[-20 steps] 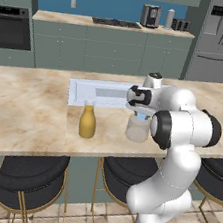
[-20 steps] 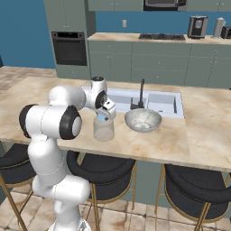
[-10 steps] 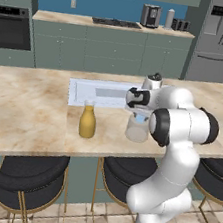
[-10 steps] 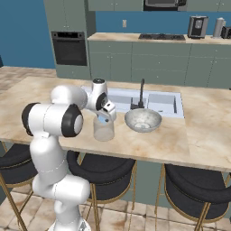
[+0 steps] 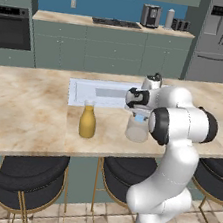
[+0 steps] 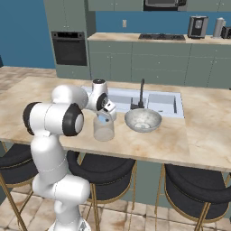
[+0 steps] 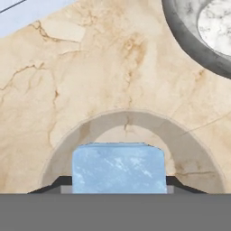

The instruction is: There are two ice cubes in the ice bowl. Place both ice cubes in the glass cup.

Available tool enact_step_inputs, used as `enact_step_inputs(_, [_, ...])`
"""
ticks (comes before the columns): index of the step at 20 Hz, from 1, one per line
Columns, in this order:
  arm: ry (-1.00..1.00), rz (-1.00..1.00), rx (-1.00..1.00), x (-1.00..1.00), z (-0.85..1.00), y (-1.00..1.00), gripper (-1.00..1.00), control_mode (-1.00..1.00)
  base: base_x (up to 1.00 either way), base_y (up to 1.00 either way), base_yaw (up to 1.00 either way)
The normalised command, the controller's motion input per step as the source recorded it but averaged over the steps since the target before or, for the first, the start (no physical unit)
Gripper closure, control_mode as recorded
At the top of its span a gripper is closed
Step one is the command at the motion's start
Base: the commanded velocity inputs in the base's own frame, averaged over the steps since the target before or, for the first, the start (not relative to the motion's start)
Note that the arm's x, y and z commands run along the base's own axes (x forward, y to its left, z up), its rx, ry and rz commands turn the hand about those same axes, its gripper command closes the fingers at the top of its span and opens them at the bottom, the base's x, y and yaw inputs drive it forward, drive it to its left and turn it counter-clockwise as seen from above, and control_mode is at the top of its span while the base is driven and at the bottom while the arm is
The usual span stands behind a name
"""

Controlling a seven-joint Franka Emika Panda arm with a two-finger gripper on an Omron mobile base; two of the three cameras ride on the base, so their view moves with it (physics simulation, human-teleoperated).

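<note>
My gripper is shut on one pale blue ice cube, with a dark fingertip at each side of it. The cube hangs just over the mouth of the clear glass cup, whose rim curves right under it in the hand view. In the left base view the gripper holds the ice cube above the cup. The grey ice bowl stands on the counter to the right of the cup, and its rim crosses the hand view's top right corner.
A yellow bottle stands on the counter left of the cup. The sink with its dark faucet lies just behind the bowl. Black stools stand below the counter's front edge.
The hand has shifted only slightly above the cup. The ice cube stays between the fingers.
</note>
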Motion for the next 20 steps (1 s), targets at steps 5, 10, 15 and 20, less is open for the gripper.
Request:
enact_step_inputs(5, [-0.01,0.0,0.0,0.06,0.1,-0.09,-1.0,-1.0,0.0,0.0,0.0])
enact_step_inputs(10, [-0.05,0.01,0.0,0.0,0.21,-0.22,-1.0,-1.0,0.0,0.0,0.0])
enact_step_inputs(15, [-0.06,0.1,0.0,-0.32,0.11,-0.68,-1.0,-1.0,0.0,0.0,0.0])
enact_step_inputs(20, [-0.02,0.15,0.0,-0.3,0.0,-0.91,-1.0,-1.0,0.0,0.0,0.0])
